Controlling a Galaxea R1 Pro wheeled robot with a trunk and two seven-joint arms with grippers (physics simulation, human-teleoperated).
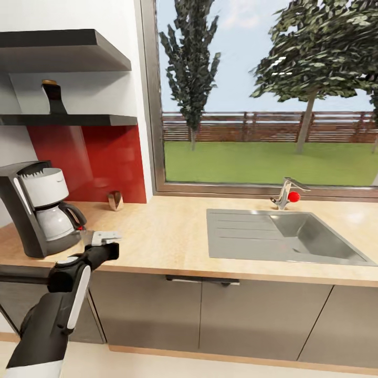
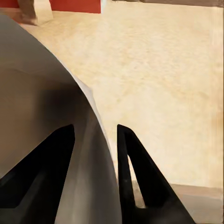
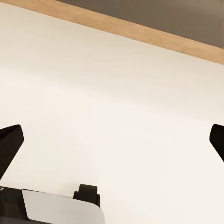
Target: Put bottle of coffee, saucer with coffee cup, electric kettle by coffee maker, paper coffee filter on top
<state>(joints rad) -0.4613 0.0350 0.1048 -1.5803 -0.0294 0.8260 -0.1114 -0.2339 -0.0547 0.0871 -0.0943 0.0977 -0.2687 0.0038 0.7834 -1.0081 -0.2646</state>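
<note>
White saucer [image 2: 60,140] is clamped in the left gripper [image 1: 105,239] beside the coffee maker [image 1: 39,207]; right gripper [image 3: 112,140] spread wide.

The coffee maker [image 1: 39,207] stands on the surface [image 1: 163,236] at its left end. Right of the coffee maker and further back, against the wall, sits the paper filter [image 1: 115,200]. Above the coffee maker, the bottle [image 1: 53,97] stands on the lower shelf [image 1: 79,120]. Well to the right of the coffee maker a sink [image 1: 283,235] is set into the surface, a tap [image 1: 286,192] behind it. Just in front and right of the coffee maker hangs the left gripper [image 1: 105,237].
</note>
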